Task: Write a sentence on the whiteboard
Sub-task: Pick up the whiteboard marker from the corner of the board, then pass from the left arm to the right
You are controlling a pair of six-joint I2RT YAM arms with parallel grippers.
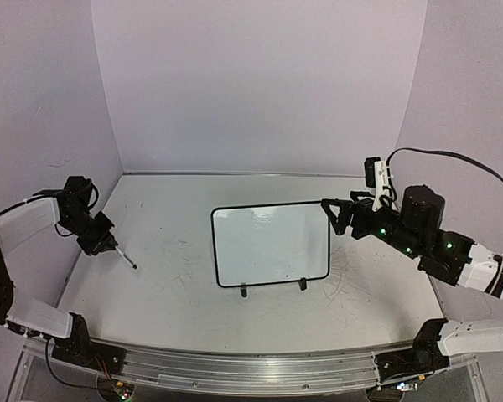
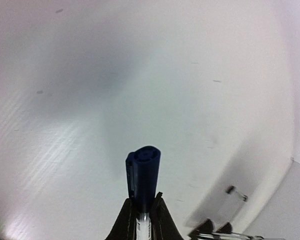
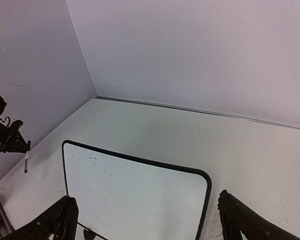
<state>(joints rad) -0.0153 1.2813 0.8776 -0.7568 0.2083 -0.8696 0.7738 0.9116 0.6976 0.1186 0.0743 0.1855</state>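
Observation:
The whiteboard (image 1: 271, 244) stands on its two black feet at the middle of the table. Its face is blank apart from a few faint specks, and no sentence shows on it. It also fills the lower part of the right wrist view (image 3: 135, 195). My left gripper (image 1: 98, 236) is far left of the board, shut on a marker (image 1: 126, 257) that points down toward the table. In the left wrist view the marker's blue end (image 2: 144, 172) sticks out from between the fingers (image 2: 125, 220). My right gripper (image 1: 335, 214) is open and empty above the board's right top corner, its fingers (image 3: 60, 220) spread wide.
The scuffed white tabletop (image 1: 176, 285) has grey scratch marks in front of and beside the board. Lilac walls close in the back and both sides. A metal rail (image 1: 251, 368) runs along the near edge.

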